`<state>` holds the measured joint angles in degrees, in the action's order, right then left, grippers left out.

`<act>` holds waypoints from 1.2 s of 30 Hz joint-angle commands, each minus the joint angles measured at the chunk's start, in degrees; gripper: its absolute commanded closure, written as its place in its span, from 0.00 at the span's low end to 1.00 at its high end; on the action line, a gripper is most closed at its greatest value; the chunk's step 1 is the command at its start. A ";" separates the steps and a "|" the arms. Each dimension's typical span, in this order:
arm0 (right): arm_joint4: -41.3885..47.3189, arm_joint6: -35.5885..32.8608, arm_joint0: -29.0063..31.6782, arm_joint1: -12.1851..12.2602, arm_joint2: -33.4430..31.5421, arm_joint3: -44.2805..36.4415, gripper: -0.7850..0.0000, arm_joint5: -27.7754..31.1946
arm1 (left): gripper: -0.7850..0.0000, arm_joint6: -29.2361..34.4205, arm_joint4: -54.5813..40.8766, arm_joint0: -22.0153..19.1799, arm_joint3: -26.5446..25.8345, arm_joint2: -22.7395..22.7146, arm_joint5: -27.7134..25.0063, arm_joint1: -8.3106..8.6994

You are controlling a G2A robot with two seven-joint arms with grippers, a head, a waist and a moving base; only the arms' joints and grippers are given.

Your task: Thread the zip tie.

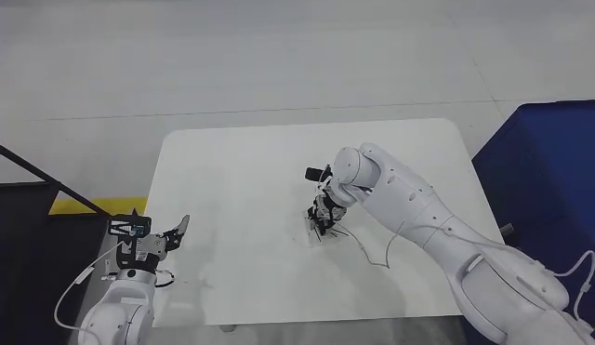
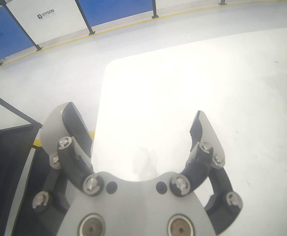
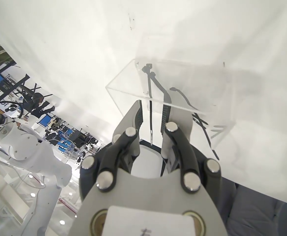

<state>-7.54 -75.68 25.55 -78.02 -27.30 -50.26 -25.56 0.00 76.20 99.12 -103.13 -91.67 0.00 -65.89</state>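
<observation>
Since the zip tie (image 3: 149, 87) is a thin black plastic strap, expect it to be light, springy and slick. It will bend away from a push, then flick back.

It sits at a clear box (image 3: 120, 94) near the middle of the worktop (image 1: 232, 168); whether it is inside the box or against its wall, you cannot tell. Its head is at the end far from the right gripper (image 3: 152, 108), and its tail runs between that gripper's fingers. Those fingers stand a little apart, with the strap in the gap and seemingly touching neither pad.

Take hold on the flat of the strap, close behind the tail tip. Farther back, the free end will likely droop and miss the head's slot.

More black straps (image 3: 202, 126) lie by the box, so don't catch two. The box looks light and may slide if nudged.

The left gripper (image 2: 135, 111) hangs over the near left corner, fingers spread wide, holding nothing.
</observation>
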 commanded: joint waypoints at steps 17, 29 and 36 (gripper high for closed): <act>0.78 -1.99 -0.76 -1.67 -0.29 2.70 1.00 2.56 | 0.00 0.00 0.00 0.00 0.00 0.00 0.00 0.00; -6.98 -6.39 14.26 11.95 -21.00 -30.24 1.00 8.26 | 0.00 0.00 0.00 0.00 0.00 0.00 0.00 0.00; -10.76 -1.91 29.06 16.53 -33.64 -47.57 1.00 11.17 | 0.00 0.00 0.00 0.00 0.00 0.00 0.00 0.00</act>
<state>-18.37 -77.42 59.06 -61.38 -63.96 -101.34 -14.30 0.00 76.20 99.12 -103.13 -91.67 0.00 -65.89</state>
